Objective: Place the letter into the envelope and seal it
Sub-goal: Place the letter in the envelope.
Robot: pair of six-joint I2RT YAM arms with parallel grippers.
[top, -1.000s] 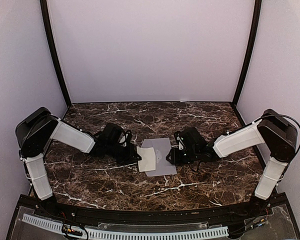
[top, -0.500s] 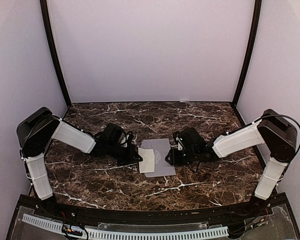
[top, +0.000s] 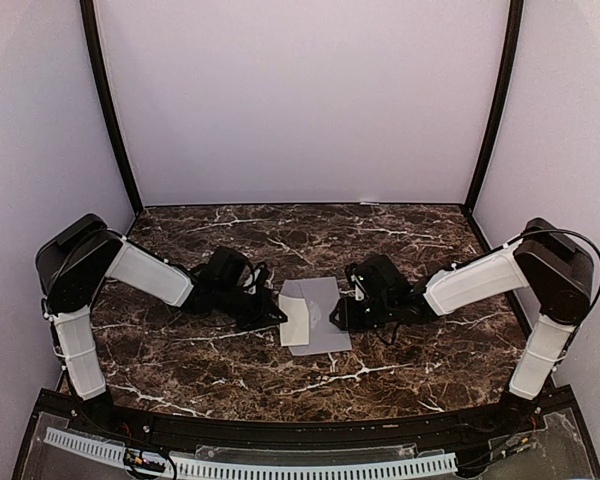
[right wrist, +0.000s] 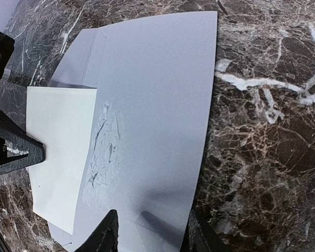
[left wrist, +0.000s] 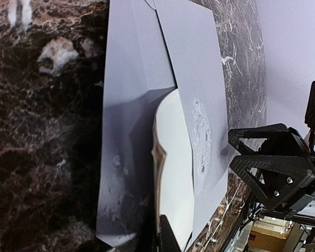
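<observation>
The left gripper (top: 276,313) is clenched on the left edge of the cream rectangular paper letter (right wrist: 60,152), with one dark fingertip showing over the sheet in the right wrist view. The letter is lying mostly outside the plain light-grey rectangular paper envelope (right wrist: 157,105), its right edge tucking just under the envelope's upper panel at the open mouth. In the left wrist view the sheet is bowing upward rather than lying flat. A crinkled patch (right wrist: 102,152) is marking the upper panel just beside the mouth. Across the envelope, the right gripper (right wrist: 152,239) is standing with its jaws apart. One fingertip is over the grey paper and the other is at the envelope's right edge, where the dark veined marble table (top: 230,370) begins. Whether the tips are pressing down or only hovering cannot be told. The step in hand, by judgement, is the insertion, and it is only beginning; sealing is not yet in reach. To do it well, the left gripper should be pushing low and parallel to the table, square to the mouth, so that the bow flattens instead of buckling. The right gripper should be pinning the envelope so that it is not sliding away under the push, while leaving the upper panel free to lift.
</observation>
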